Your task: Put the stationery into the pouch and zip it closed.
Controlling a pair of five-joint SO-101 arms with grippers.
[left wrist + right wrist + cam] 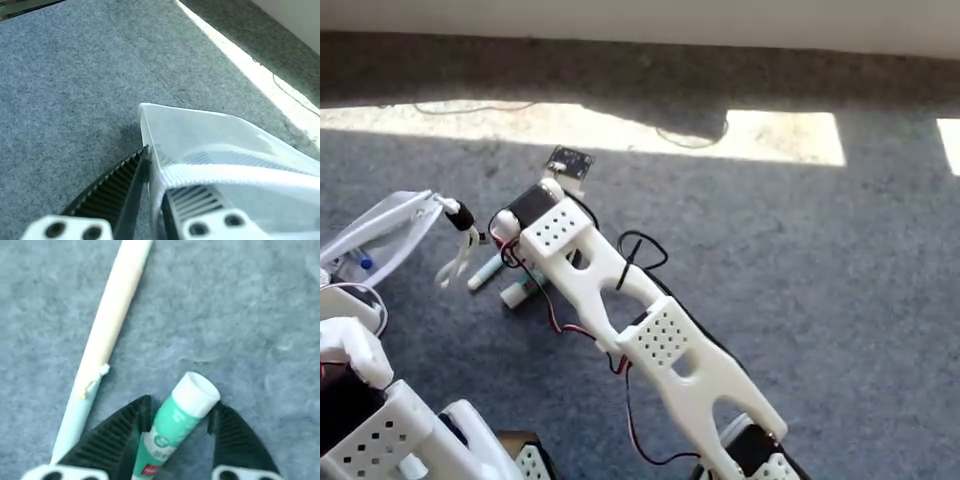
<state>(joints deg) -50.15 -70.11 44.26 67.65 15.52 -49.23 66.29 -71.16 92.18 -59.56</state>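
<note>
The glue stick [196, 391], a green and white tube with a white cap, lies on the grey carpet [260, 315] between the fingers of the right gripper [181, 404]. Its jaws stand open on either side of the tube: one black finger is right against the tube's side, the other stands a little apart from the cap, and nothing is clamped. Just beside the tube lies a long pale pen [107, 335], cream along most of its length and light blue at one end, angled away from the tube and not touching it. From the high camera the same two pieces, the pen [485, 272] and the glue stick [520, 292], sit close together under the tip of the right arm [620, 285], which stretches across the carpet with red and black wires along it. Near them, toward the other arm, is the pouch [375, 235], clear with a white mesh look, raised off the floor; a short black piece with a white cord [458, 250] hangs from its corner nearest the pen. The left gripper [155, 170] is closed on the pouch [225, 145], pinching its edge between the black ribbed fingers [112, 187]. A bright strip of sunlight [620, 130] crosses the carpet beyond the arms
</note>
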